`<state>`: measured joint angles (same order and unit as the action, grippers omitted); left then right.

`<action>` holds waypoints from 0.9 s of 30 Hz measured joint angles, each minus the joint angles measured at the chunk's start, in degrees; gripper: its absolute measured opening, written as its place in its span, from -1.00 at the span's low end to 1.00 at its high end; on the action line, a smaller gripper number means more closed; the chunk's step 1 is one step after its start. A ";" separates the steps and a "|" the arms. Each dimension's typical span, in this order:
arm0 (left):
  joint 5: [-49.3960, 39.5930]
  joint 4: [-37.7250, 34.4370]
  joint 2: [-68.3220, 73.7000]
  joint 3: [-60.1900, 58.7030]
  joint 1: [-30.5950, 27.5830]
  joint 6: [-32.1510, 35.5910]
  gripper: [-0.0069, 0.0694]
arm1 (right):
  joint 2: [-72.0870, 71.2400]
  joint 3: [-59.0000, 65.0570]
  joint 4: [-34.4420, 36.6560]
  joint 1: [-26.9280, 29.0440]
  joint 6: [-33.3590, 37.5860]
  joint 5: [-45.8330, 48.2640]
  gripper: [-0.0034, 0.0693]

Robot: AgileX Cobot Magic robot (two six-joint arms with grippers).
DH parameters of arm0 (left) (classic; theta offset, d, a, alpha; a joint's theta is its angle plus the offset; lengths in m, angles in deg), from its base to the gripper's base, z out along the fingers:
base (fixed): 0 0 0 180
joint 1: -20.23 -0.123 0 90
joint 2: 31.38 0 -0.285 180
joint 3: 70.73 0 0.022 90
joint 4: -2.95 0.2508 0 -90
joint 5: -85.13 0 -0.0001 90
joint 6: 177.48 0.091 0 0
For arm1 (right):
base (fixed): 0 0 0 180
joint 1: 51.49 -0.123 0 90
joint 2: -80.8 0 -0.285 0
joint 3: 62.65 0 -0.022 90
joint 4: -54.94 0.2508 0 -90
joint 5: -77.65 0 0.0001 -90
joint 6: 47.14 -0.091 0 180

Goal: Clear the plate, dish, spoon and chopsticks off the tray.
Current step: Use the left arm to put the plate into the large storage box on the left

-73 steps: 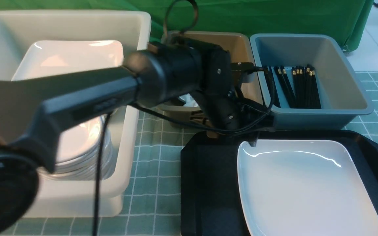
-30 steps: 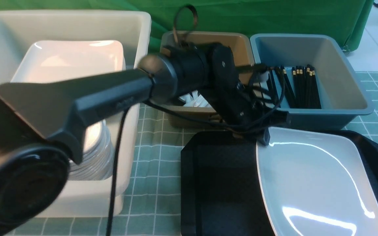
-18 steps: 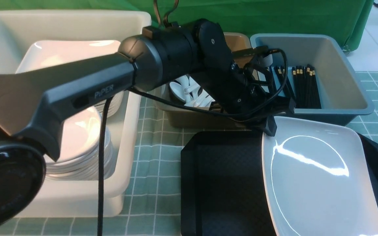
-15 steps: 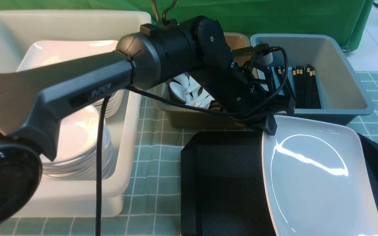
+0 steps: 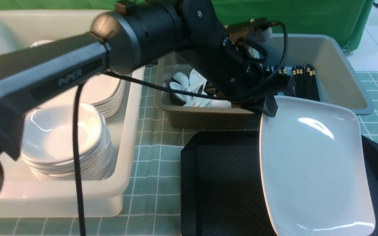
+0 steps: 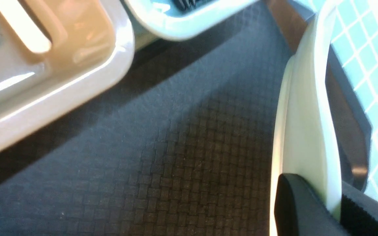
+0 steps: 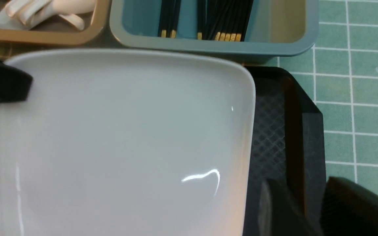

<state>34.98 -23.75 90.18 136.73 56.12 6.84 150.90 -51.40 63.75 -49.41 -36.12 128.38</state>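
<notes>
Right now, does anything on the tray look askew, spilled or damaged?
Only the plate: it sits tilted, not flat, with its far left corner pinched in the left gripper and raised above the tray. That fits a lift in progress. No spill or damage shows.

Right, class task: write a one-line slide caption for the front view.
Left hand holds the white plate tilted by its far corner over the black tray.

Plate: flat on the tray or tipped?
Tipped. The left gripper holds the plate by its far corner, lifted above the tray; left wrist view shows it nearly edge-on.
</notes>
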 joint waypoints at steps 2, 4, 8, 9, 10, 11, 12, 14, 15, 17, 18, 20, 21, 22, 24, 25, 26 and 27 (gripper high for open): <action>-0.40 -1.10 -0.83 0.00 -1.28 0.26 -0.75 | 0.00 0.00 0.00 0.00 0.00 0.00 -0.25; -0.82 -2.23 -1.33 0.00 -2.38 1.33 -0.75 | 0.00 0.00 0.00 0.00 0.00 0.00 -0.25; -1.75 -3.71 -2.39 0.00 -4.88 2.50 -0.75 | -0.19 0.00 0.00 0.00 0.00 -0.16 -0.25; -1.83 -3.77 -2.47 -0.02 -5.21 2.57 -0.75 | -0.30 0.00 0.00 0.00 0.00 -0.17 -0.25; -2.01 -3.97 -2.72 -0.02 -5.98 2.83 -0.75 | -0.61 0.00 0.00 0.00 0.00 -0.31 -0.25; -2.69 -4.65 -3.60 -0.07 -8.21 3.01 -0.75 | -1.26 0.00 0.00 0.00 0.00 -0.80 -0.25; -2.70 -4.87 -3.70 -0.13 -8.80 3.01 -0.75 | -1.44 0.00 0.00 0.00 0.00 -0.93 -0.25; -3.28 -6.63 -4.92 -0.32 -12.67 3.49 -0.75 | -2.36 0.00 0.00 0.00 0.00 -1.32 -0.25; -3.45 -7.58 -5.60 -0.39 -14.66 3.98 -0.75 | -2.59 0.00 0.00 0.00 0.00 -1.37 -0.25; -3.76 -9.28 -7.35 -0.39 -18.90 4.94 -0.74 | -2.80 0.00 0.14 0.00 0.00 -1.37 -0.25; -3.91 -10.13 -8.08 -0.39 -21.08 5.23 -0.75 | -2.85 0.00 0.27 0.00 0.00 -1.37 -0.25; -4.11 -10.83 -9.42 -0.39 -24.22 5.62 -0.75 | -2.85 0.00 0.62 0.00 0.00 -1.37 -0.25; -4.52 -11.15 -10.79 -0.39 -27.48 5.76 -0.75 | -2.85 0.00 0.88 0.00 0.00 -1.37 -0.25; -4.92 -11.28 -11.79 -0.39 -29.88 5.81 -0.75 | -2.85 0.00 0.99 0.00 0.00 -1.37 -0.25; -5.64 -11.28 -13.49 -0.39 -33.86 5.90 -0.75 | -2.85 0.00 1.05 0.00 0.00 -1.37 -0.25; -5.98 -11.31 -14.18 -0.39 -36.47 5.90 -0.75 | -2.85 0.00 1.10 0.00 0.00 -1.37 -0.25; -6.22 -11.43 -15.04 -0.39 -39.16 5.71 -0.75 | -2.85 0.00 1.10 0.00 0.00 -1.30 -0.25; -6.29 -11.43 -15.53 -0.39 -40.79 5.65 -0.75 | -2.85 0.00 1.10 0.00 0.00 -1.30 -0.25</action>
<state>28.69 -35.18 74.66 136.34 15.33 12.49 148.05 -51.40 64.85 -49.41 -36.12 127.08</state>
